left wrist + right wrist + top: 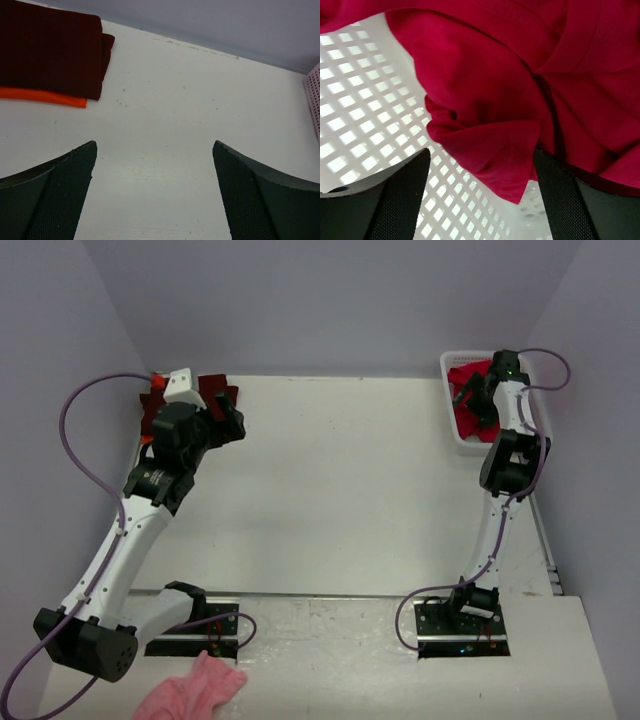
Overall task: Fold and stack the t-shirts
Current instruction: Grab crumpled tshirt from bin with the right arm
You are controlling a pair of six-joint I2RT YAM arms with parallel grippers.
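Hovering open over the red shirt (485, 75) in the basket (447, 362), the right gripper (482, 150) needed a thick fold, while the left gripper (155, 145) hung open beside the maroon shirt (50, 50) atop the orange shirt (45, 95).

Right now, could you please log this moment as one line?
left jaws open above white table | right jaws open at bright red fabric t-shirt in white lattice basket | folded dark maroon t-shirt on orange t-shirt

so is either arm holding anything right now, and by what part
Nothing is held. The left fingers stand open over the table; the right fingers are open in the basket, either side of a red shirt fold.
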